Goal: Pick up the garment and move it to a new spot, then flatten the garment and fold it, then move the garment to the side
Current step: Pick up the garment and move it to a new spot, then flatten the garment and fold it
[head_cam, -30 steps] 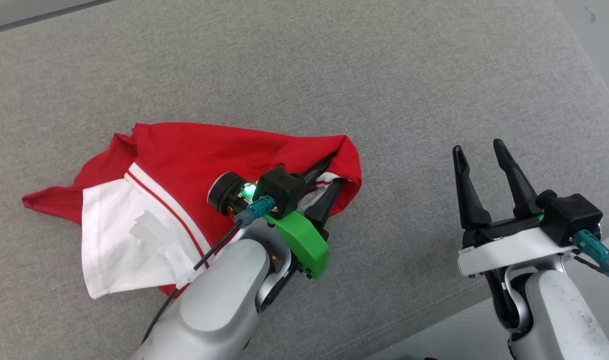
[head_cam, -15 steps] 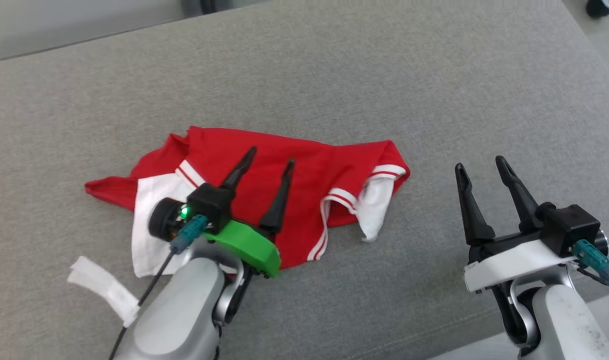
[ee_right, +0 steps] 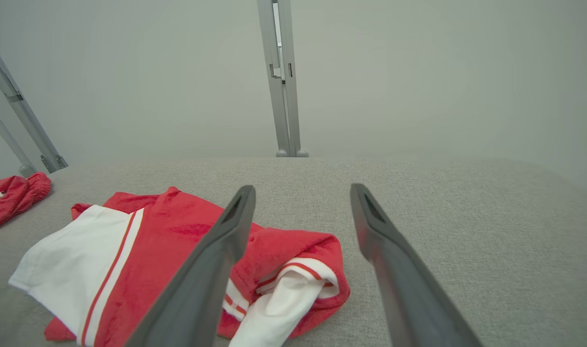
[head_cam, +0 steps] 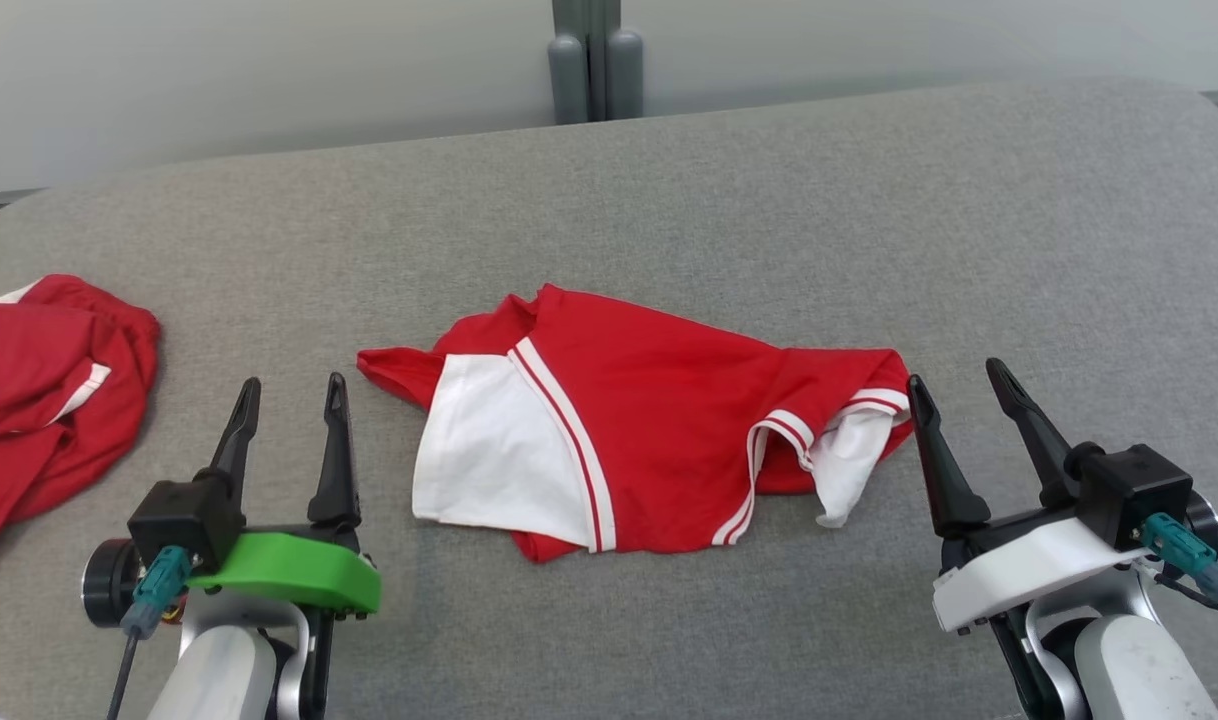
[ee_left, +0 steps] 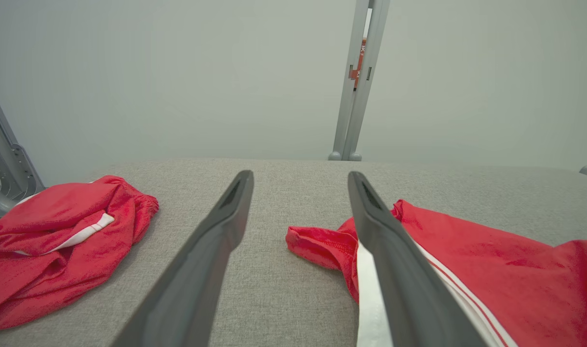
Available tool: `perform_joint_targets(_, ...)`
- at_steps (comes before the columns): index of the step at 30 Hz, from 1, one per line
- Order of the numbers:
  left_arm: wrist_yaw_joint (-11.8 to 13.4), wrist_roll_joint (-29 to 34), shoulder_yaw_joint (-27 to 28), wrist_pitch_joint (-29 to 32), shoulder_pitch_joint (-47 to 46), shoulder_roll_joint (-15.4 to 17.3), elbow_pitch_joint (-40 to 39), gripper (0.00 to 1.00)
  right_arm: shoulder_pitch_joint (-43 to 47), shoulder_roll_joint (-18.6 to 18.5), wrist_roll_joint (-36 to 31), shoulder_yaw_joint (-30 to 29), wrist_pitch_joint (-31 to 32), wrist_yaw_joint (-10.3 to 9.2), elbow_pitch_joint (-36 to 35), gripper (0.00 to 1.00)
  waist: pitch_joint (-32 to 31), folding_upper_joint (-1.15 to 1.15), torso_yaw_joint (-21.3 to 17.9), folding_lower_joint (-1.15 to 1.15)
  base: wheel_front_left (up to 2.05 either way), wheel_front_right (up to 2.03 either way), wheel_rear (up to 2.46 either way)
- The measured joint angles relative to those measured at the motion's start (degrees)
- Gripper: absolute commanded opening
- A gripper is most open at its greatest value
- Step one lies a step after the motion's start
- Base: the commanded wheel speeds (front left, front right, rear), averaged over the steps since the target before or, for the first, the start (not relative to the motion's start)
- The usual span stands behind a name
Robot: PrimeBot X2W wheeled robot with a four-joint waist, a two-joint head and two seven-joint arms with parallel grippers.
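Note:
The garment [head_cam: 669, 420], red with white panels and white-striped trim, lies crumpled in the middle of the grey padded surface [head_cam: 769, 200]. My left gripper [head_cam: 294, 383] stands open to the garment's left, apart from it, nothing between its fingers. In the left wrist view the garment [ee_left: 491, 270] lies to the right of that gripper [ee_left: 300, 174], partly behind its right finger. My right gripper [head_cam: 954, 374] is open just right of the garment's white-lined leg opening. In the right wrist view the garment [ee_right: 178, 226] lies to the left of that gripper [ee_right: 302, 187].
A second red garment [head_cam: 49, 370] is bunched at the far left edge, also in the left wrist view [ee_left: 67, 226] and the right wrist view [ee_right: 14, 195]. A grey post [head_cam: 594, 70] rises behind the surface's far edge, before a pale wall.
My left gripper has opened, let go of the garment's right end and drawn back to the lower left. The garment now lies free. The head camera has tilted up.

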Motion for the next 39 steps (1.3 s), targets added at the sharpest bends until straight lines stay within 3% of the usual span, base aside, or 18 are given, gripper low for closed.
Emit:
perform_joint_targets(7,-1.3,2.4,1.4,0.0,4.2,-0.5,-0.7,1.00,2.3,-0.1,-0.2,-0.2,1.6,0.00,-0.4,1.00,-3.3,0.00,2.1,0.00,0.00,0.00,0.00)
perform_joint_targets(16,-2.8,4.0,2.5,0.0,7.4,-1.5,-0.1,1.00,6.1,1.0,-1.0,-1.9,3.5,0.00,-1.7,1.00,-6.6,0.00,1.8,0.00,0.00,0.00,0.00)
perform_joint_targets(39,-3.8,5.6,4.5,0.0,7.8,-2.8,1.4,1.00,7.1,2.1,-1.2,-2.0,4.0,0.00,-3.0,1.00,-6.6,0.00,1.0,0.00,0.00,0.00,0.00)
